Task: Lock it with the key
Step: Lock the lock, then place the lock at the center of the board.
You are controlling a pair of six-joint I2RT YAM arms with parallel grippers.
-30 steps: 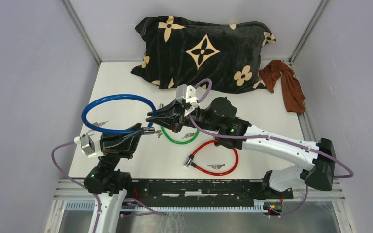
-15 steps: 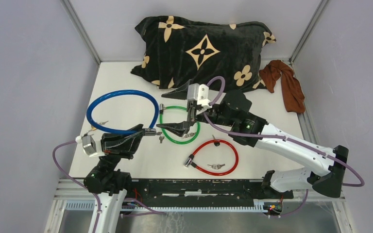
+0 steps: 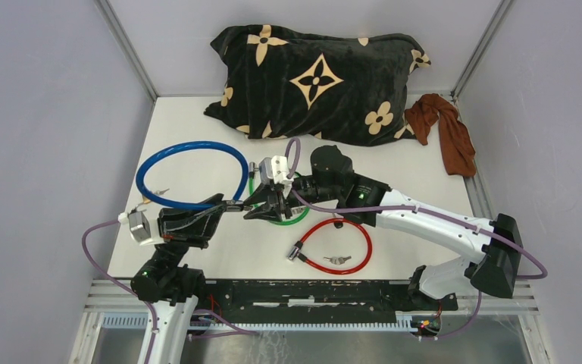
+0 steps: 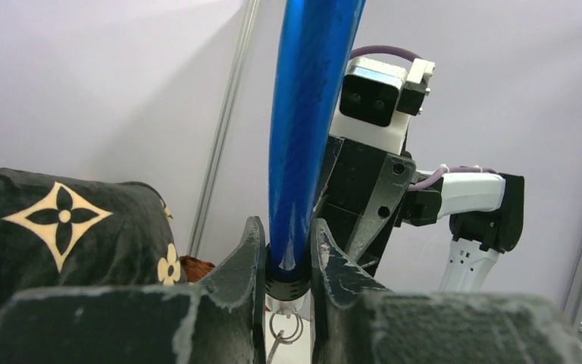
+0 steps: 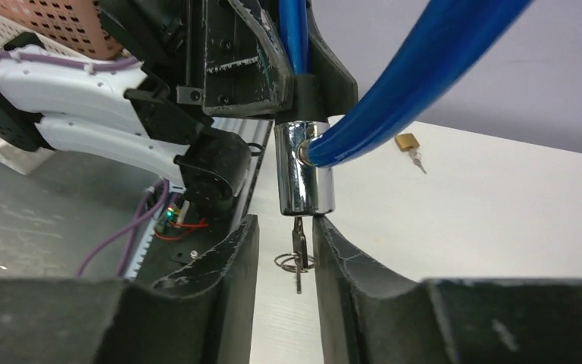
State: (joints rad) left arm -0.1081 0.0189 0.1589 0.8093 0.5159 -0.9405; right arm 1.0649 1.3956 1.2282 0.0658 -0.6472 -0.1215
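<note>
White tabletop (image 3: 424, 174) between grey walls, seen from above, patterned pillow (image 3: 318, 76) at the back. Blue cable lock (image 3: 189, 148) looped at centre left, one end clamped in the left gripper (image 3: 227, 203). Right gripper (image 3: 261, 206) nose to nose with it, just beside. Green lock (image 3: 292, 221) and red lock (image 3: 348, 227) lying lower right of centre, untouched.

Left wrist view: fingers closed tight on the blue cable just above its black collar (image 4: 286, 284), bottom centre. Key ring (image 4: 288, 330) dangling below, right gripper directly behind.

Right wrist view: chrome barrel (image 5: 303, 171) at centre, cable end seated in its side, key (image 5: 298, 243) hanging from its underside. Right fingers apart, one on each side of the key, not visibly pinching it.

Likely trouble: closing off-centre and nudging the key sideways, or catching the loose key ring instead of the key head. Also a hard twist spinning the round, slick cable in the left grip rather than turning the key. Or a downward tug drawing the key out before locking.
</note>
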